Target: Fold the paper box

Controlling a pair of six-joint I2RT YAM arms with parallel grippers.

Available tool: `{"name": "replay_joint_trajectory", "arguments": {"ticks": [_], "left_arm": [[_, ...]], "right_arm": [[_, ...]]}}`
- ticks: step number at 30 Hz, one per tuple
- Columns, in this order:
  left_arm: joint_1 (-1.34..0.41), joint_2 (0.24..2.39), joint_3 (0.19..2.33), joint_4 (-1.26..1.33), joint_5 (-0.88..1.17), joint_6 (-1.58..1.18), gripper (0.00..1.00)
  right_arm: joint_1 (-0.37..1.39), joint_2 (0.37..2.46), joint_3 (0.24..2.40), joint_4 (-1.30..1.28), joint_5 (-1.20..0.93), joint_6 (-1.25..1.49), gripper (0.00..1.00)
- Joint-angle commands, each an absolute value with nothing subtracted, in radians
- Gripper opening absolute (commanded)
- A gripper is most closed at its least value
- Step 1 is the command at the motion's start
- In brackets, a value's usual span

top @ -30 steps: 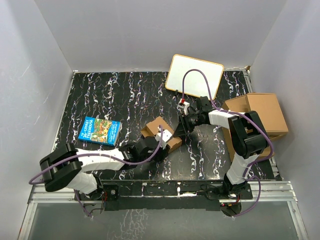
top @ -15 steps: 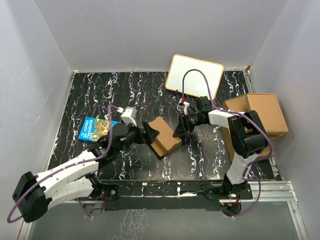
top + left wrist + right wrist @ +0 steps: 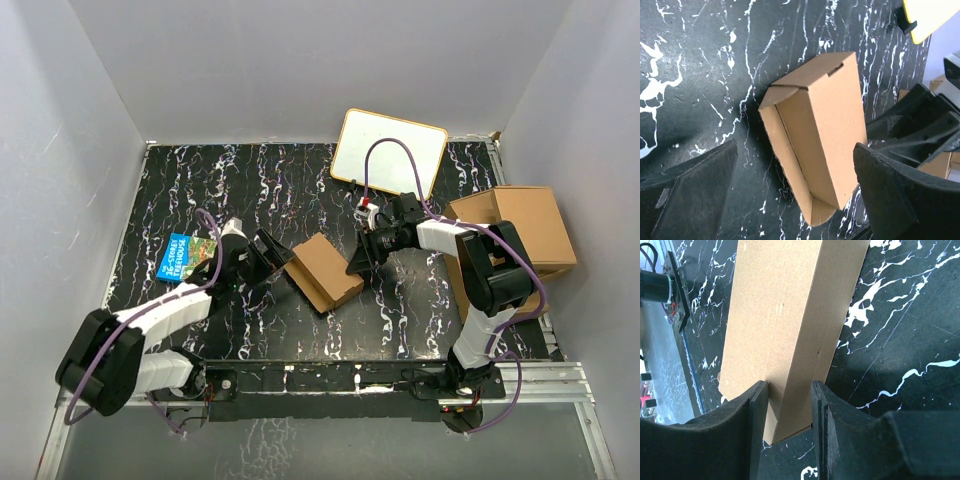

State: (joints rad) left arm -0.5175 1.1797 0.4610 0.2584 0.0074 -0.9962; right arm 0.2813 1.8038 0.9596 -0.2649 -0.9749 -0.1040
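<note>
- Right, the paper box (image 3: 322,270) sat near the centre of the overhead frame, on the marbled tabletop (image 3: 250,190).
- The right fingers (image 3: 757,430) were clenched on one wall of it, low in their wrist view, pinning it down.
- The left fingers (image 3: 690,195) hung spread wide, released, one on either side of the box and touching nothing.
- The lid looked nearly down, but one long side gaped, with rounded ears showing at both ends.
- It was probably light, stiff corrugated card, springy at the creases, and best taken by the free lid edge rather than the flat panel.
</note>
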Motion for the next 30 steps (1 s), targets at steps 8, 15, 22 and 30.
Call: {"name": "replay_joint_trajectory", "arguments": {"ticks": [8, 15, 22, 30], "left_arm": [[-0.455, 1.446, 0.492, 0.519, 0.124, -1.067, 0.93], [-0.453, 1.521, 0.508, 0.578, 0.131, -1.084, 0.89], [-0.452, 1.561, 0.513, 0.576, 0.142, -1.095, 0.72], [-0.452, 1.585, 0.516, 0.568, 0.154, -1.077, 0.48]], "right_arm": [[0.296, 1.841, 0.975, -0.266, -0.870, -0.164, 0.42], [0.299, 1.845, 0.977, -0.268, -0.871, -0.167, 0.42], [0.302, 1.848, 0.978, -0.270, -0.868, -0.170, 0.42], [0.308, 1.856, 0.983, -0.277, -0.864, -0.175, 0.41]]}}
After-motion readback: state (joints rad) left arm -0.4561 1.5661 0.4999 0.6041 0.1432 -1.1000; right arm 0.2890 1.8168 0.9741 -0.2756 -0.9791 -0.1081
